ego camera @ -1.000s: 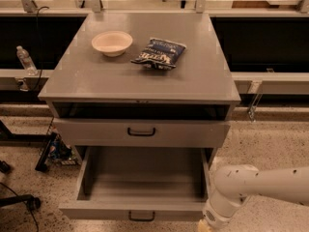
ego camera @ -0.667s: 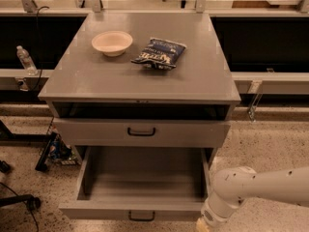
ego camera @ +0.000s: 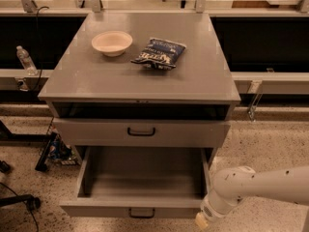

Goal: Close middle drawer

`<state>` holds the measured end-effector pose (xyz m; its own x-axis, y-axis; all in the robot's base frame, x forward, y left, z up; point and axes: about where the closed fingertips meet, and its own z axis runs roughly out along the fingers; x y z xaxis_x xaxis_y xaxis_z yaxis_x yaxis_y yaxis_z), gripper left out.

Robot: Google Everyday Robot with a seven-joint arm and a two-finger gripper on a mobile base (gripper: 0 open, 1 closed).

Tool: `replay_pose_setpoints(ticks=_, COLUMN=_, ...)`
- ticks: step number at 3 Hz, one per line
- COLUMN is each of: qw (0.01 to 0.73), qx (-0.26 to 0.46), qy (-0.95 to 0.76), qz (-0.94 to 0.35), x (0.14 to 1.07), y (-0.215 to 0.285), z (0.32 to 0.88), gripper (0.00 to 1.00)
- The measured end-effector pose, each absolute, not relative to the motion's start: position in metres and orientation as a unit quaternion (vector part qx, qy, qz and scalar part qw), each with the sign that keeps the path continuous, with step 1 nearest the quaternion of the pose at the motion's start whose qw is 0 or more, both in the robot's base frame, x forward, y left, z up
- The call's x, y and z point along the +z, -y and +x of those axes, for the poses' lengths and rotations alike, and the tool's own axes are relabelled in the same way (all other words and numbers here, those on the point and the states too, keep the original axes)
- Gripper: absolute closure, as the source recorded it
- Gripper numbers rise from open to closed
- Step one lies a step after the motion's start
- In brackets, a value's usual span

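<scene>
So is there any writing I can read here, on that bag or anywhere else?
Chip bag: white lettering, too blurred to read.
Water bottle: label too small to read.
End effector, at the front right corner of the open middle drawer: no text visible.
Nothing is readable.

Warm light from above.
The counter [ego camera: 120, 76] shines softly, dark gap under it; the end effector [ego camera: 202, 221], bottom right, is brightly lit.

White bowl [ego camera: 112, 42] beside dark chip bag [ego camera: 159, 53]
</scene>
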<state>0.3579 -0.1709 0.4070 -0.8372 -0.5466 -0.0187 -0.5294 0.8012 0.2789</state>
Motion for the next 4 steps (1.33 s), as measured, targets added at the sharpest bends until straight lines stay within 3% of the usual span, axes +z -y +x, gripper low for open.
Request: replay_pose_setpoints(ticks=4, qw=-0.044, qx=-0.132, qy=0.931, qz=0.338, x=0.403, y=0.148, z=0.407, gripper=1.0)
